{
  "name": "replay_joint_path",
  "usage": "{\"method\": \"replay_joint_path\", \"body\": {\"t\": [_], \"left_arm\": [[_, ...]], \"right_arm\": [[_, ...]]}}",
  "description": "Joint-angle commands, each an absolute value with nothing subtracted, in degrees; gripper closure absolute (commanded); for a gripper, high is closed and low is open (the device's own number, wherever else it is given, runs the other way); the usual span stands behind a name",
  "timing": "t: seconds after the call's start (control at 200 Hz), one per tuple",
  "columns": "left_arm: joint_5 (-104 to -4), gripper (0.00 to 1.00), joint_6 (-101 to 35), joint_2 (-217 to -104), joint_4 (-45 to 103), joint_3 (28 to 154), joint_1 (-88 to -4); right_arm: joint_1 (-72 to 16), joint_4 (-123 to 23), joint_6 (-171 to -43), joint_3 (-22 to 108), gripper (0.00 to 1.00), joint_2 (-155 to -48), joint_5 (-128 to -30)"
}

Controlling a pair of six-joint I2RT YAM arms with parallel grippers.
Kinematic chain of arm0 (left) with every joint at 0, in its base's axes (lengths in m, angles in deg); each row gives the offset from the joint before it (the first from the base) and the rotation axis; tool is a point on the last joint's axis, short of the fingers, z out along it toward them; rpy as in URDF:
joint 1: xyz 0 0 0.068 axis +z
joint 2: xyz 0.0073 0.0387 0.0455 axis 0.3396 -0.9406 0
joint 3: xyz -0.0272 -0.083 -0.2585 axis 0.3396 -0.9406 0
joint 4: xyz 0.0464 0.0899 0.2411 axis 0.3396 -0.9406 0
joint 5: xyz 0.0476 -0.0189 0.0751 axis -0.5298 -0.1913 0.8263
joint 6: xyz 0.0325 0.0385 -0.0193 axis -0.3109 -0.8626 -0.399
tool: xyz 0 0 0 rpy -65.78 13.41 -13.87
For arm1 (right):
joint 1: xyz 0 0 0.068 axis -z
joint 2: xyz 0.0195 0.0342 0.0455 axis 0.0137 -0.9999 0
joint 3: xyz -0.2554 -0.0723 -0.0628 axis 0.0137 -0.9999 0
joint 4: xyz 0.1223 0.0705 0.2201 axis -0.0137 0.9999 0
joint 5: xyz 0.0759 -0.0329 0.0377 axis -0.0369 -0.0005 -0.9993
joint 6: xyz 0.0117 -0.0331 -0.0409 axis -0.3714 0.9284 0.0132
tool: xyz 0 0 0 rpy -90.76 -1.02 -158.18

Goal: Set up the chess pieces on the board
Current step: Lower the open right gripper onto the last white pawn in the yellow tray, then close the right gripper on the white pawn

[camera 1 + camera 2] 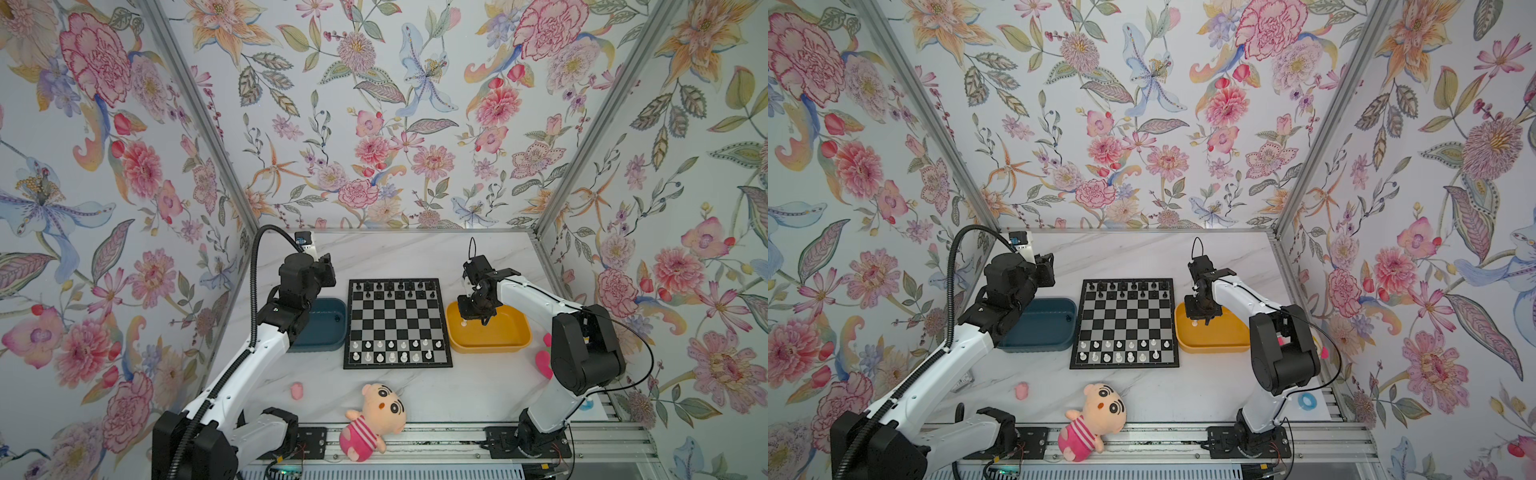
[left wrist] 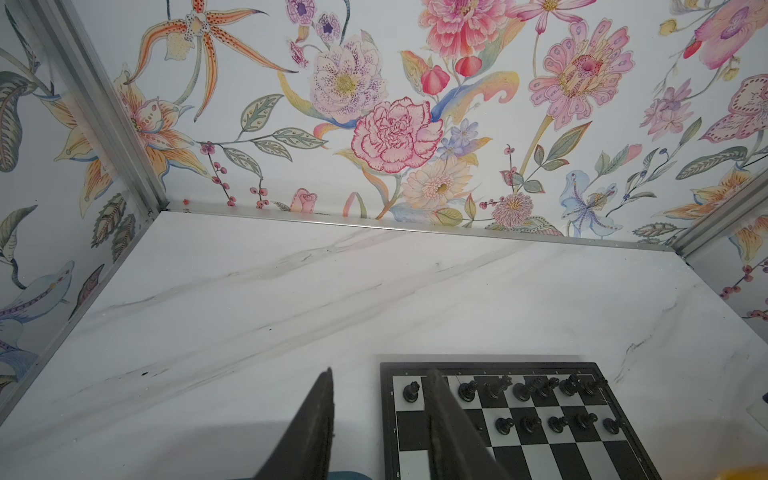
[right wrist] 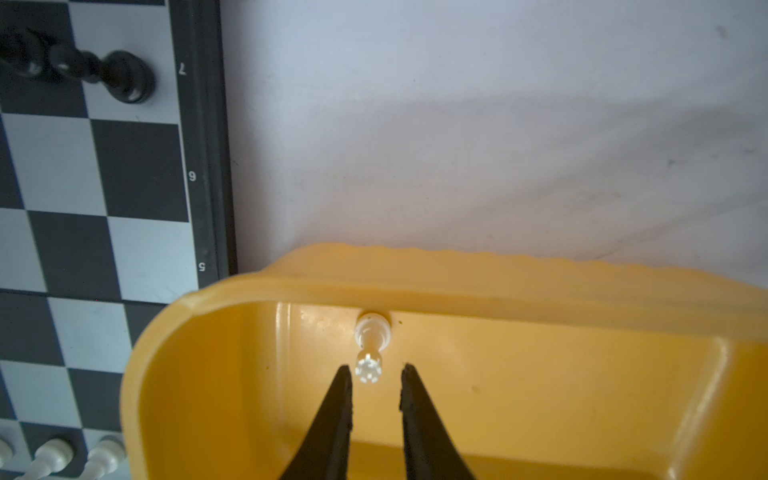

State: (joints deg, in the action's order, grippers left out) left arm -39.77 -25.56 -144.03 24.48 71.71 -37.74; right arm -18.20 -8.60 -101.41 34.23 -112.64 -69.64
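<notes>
The board [image 1: 397,320] lies in the middle of the table. Black chess pieces [image 1: 395,286] stand on its two far rows and white ones [image 1: 395,351] on its two near rows. One white piece [image 3: 369,353] with a crown top stands in the yellow tray [image 3: 540,286], close to its far wall. My right gripper [image 3: 375,366] hangs inside that tray, open by a narrow gap. The piece's crown sits level with the fingertips and touches neither. My left gripper [image 2: 380,370] hovers open and empty off the board's far left corner.
A blue tray [image 1: 324,332] sits left of the board, with a small dark thing [image 1: 336,318] at its right wall. A plush doll [image 1: 374,419] lies at the front edge. A small pink lump [image 1: 296,390] sits front left and a pink toy [image 1: 542,361] beside the right arm.
</notes>
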Motion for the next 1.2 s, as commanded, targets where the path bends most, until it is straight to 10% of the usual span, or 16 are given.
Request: {"method": "replay_joint_path", "body": {"t": [0.0, 1.196], "left_arm": [[-40.5, 0.61, -25.0, -144.5, 23.9, 73.6, -37.2], [-41.0, 0.61, -25.7, -144.3, 23.6, 73.2, -37.3]], "right_arm": [[-17.9, -9.0, -100.9, 33.2, 0.76, -114.0, -70.4], [-18.1, -10.2, -101.1, 33.3, 0.80, -117.0, -71.5]]}}
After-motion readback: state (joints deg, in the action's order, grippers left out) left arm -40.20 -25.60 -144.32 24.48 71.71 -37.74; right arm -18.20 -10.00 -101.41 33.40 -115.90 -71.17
